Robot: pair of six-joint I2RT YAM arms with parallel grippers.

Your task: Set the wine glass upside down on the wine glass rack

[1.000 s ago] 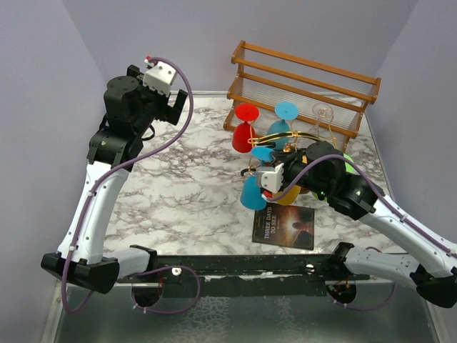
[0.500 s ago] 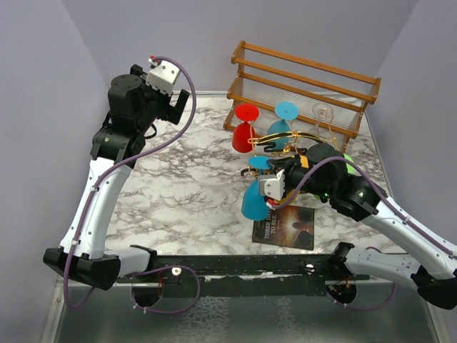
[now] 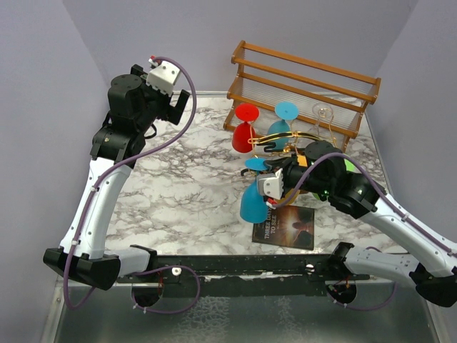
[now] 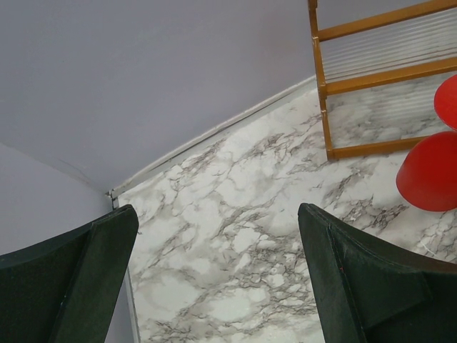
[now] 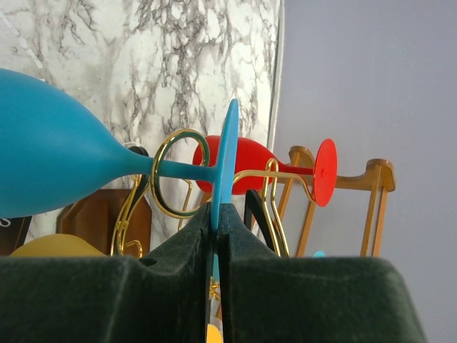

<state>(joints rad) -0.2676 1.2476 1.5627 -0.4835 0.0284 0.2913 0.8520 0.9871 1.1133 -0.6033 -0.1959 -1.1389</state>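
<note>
My right gripper (image 3: 274, 176) is shut on the foot disc of a blue wine glass (image 3: 250, 203), which hangs bowl-down and tilted at the near left of the wine glass rack (image 3: 293, 135). In the right wrist view the fingertips (image 5: 216, 214) pinch the disc (image 5: 228, 153). The stem runs through a gold wire loop (image 5: 175, 182), with the bowl (image 5: 50, 164) to the left. A red glass (image 3: 244, 128) and another blue glass (image 3: 283, 120) hang on the rack. My left gripper (image 3: 178, 103) is open, empty and raised at the far left; its own view (image 4: 214, 286) shows bare marble.
A large orange-brown slatted shelf rack (image 3: 307, 82) stands at the back right, with a clear glass (image 3: 323, 114) in front of it. A dark book (image 3: 284, 226) lies near the front edge. A yellow object (image 5: 50, 246) sits to the right of the blue bowl.
My right gripper has carried the blue glass a little toward the near left, the bowl swinging lower. The left arm shifted slightly, then stayed still.
</note>
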